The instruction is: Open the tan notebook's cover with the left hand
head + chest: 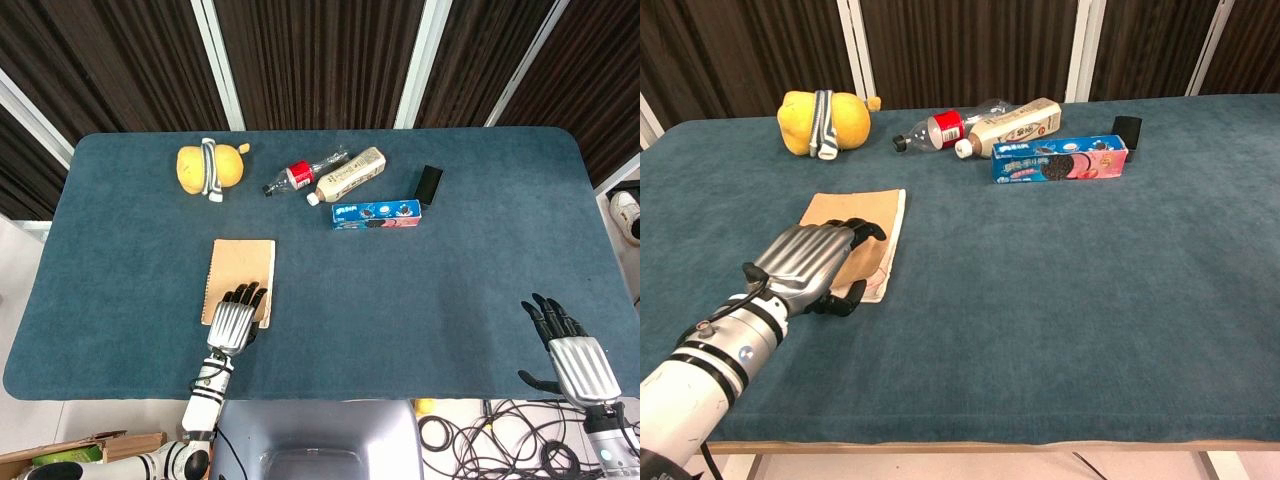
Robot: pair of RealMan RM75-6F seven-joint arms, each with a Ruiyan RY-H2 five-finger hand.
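Tan paper-covered notebook [240, 276] lies closed near the blue felt worktop's [450, 280] front-left edge; the left hand [233, 320] rests on its near end, holding nothing. Right hand [572, 355] hovers, fingers spread.

A table [480, 260] with a dark teal felt-like top fills most of both views. Behind it stands a wall [320, 60] of dark ribbed panels split by pale upright strips [218, 60]. Grey floor [20, 260] shows at the left edge, and cables [490, 440] lie tangled below the near edge.
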